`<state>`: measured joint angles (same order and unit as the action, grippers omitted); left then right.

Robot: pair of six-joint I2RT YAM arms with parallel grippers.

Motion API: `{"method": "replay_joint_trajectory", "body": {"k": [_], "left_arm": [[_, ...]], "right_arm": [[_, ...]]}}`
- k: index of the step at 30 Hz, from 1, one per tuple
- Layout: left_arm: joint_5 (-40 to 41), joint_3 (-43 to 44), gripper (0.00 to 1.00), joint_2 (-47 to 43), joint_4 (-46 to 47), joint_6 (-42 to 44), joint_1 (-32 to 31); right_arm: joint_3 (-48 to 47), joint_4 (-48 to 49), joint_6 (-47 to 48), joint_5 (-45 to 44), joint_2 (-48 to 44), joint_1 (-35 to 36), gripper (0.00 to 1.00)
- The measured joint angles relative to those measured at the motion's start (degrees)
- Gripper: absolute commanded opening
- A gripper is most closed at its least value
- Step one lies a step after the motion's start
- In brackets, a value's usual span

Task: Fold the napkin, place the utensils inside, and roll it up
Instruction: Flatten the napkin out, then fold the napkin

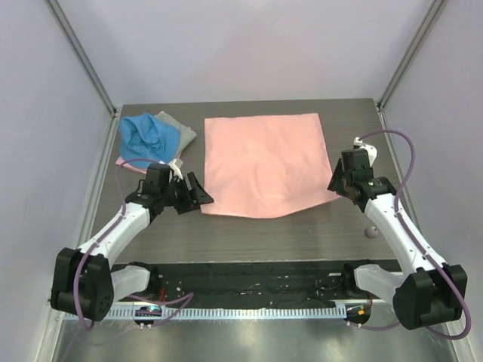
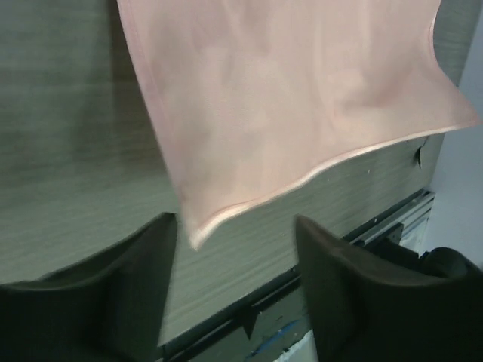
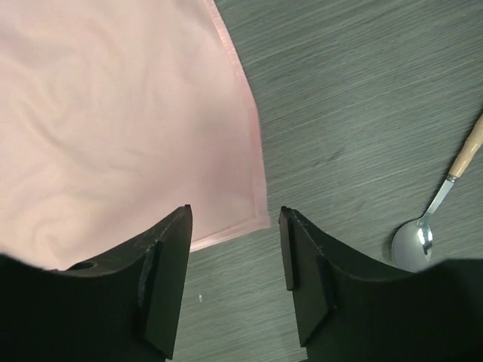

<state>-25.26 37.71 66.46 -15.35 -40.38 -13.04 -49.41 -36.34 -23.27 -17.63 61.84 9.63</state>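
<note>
Napkin (image 1: 264, 162) spread flat, middle of table (image 1: 302, 234). Near-left corner shows between tips of left gripper (image 2: 235, 226), jaws apart, nothing held. Near-right corner likewise between tips of right gripper (image 3: 235, 215), also apart and empty. Cloth stretches away from both; fold probably goes near-to-far. Spoon (image 3: 438, 211) lies right of napkin, nearer right arm.

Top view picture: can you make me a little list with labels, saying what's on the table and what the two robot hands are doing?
napkin: pink, spread flat, not folded yet
spoon: lying on the table, right of the napkin, not touching it
left gripper: open, at the napkin's near left corner
right gripper: open, at the napkin's near right corner
other cloths: blue cloth and grey cloth, bunched at the far left
</note>
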Motion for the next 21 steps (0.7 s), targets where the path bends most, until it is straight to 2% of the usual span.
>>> {"method": "replay_joint_trajectory", "body": {"k": [2,8,12,17,21], "left_arm": [[0.2,-1.2,0.89,-0.1,-2.6,0.0,-0.7],[4.9,2.8,0.96,-3.3,-11.5,2.4,-0.8],[7.9,11.7,0.96,-2.1,-14.6,6.2,-0.8],[12.5,22.9,0.96,4.5,-16.3,12.0,-0.8],[15.7,26.8,0.96,9.2,-16.9,15.9,-0.8]], "right_arm": [[0.3,-0.2,-1.1,0.4,0.5,0.0,0.74],[0.3,-1.3,-2.8,1.9,3.2,-0.1,0.78],[0.3,-2.0,-4.2,4.4,7.0,-2.4,0.73],[1.7,-2.2,-6.1,9.2,11.5,-9.6,0.63],[3.1,-2.8,-7.5,11.4,13.5,-14.7,0.59]]}}
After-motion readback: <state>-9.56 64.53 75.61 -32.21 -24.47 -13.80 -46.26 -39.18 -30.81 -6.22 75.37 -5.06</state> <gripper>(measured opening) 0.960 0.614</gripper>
